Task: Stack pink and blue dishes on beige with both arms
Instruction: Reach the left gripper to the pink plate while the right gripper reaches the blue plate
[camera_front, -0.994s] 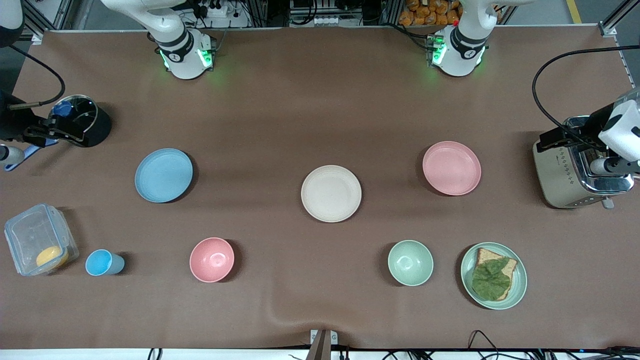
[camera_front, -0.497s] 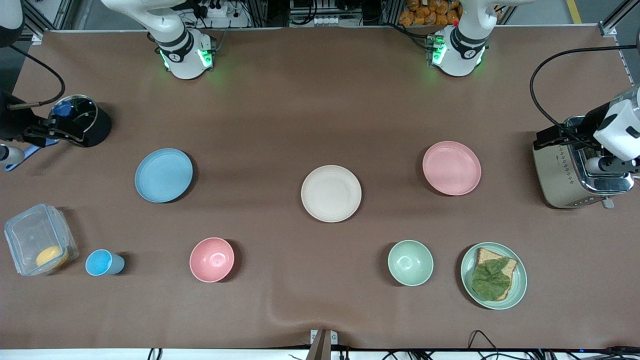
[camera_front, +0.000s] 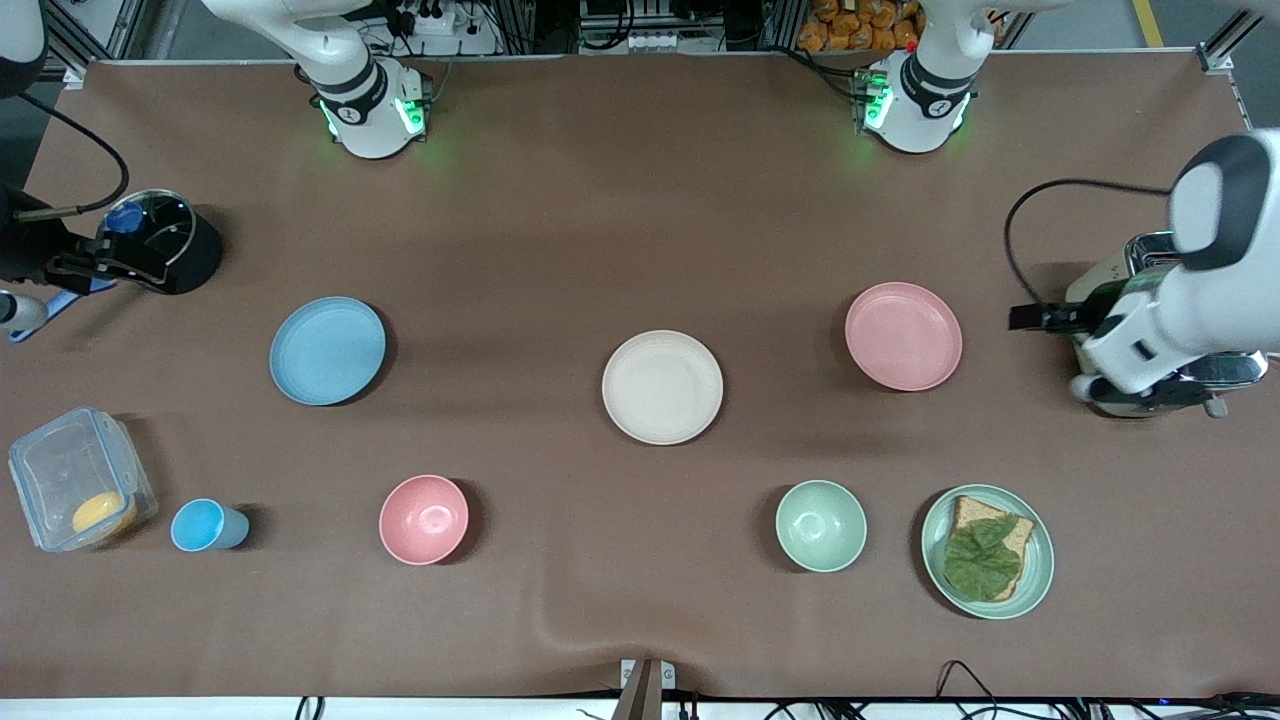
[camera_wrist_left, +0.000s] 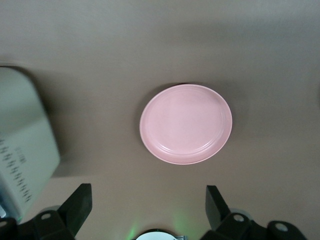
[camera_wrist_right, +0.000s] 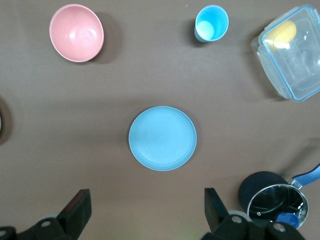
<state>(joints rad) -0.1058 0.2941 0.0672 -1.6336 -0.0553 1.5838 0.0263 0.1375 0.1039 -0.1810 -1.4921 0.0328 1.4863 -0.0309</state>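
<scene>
Lying apart from left pincer (camera_wrist_left: 145, 207) (fingers spread): pink plate (camera_wrist_left: 186, 123).

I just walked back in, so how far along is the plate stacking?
Nothing is stacked yet: the beige plate is bare, and the pink plate and blue plate lie apart on the table. The open left gripper is over the toaster; the open right gripper is over the pot. Both pickups remain.
</scene>
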